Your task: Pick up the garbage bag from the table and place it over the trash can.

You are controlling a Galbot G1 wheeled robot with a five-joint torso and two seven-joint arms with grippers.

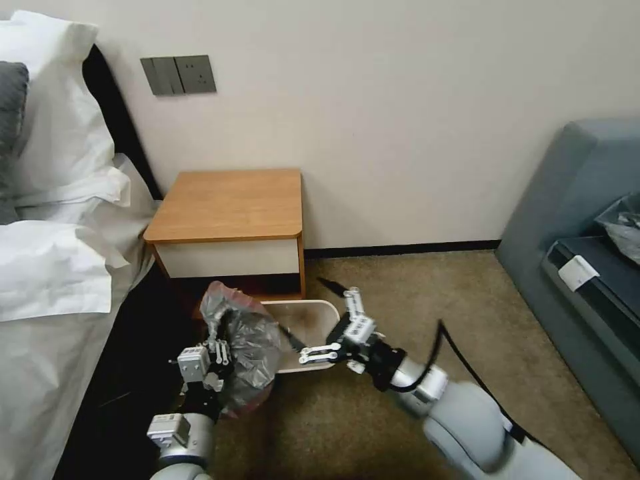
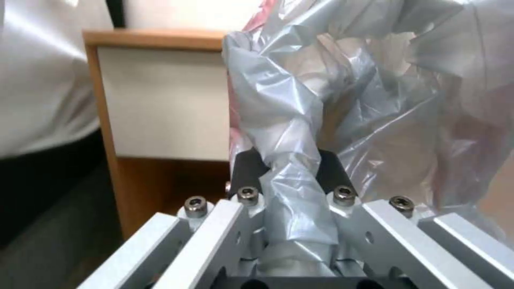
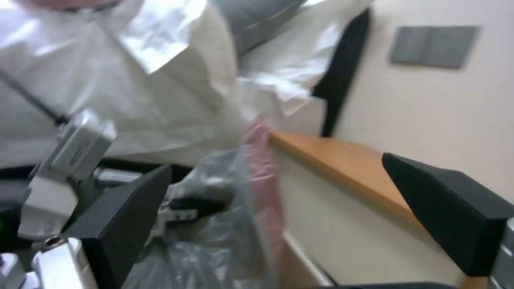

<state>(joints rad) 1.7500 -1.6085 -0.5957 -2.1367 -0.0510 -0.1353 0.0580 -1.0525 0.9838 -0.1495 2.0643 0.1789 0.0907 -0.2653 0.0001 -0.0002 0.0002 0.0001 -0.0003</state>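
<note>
Garbage bag (image 1: 245, 347), crinkled translucent silvery-grey plastic with a pinkish edge: a twisted fold is pinched between the pressed-together jaws of the left gripper (image 1: 215, 352), the rest billowing above and beyond them, off the orange-brown wooden bedside table (image 1: 227, 203). The right gripper (image 1: 333, 333), jaws spread, sits just beside the bag over the cream-beige rounded plastic trash can (image 1: 313, 320), apparently placed to catch the free edge so the mouth can be stretched across the rim.
</note>
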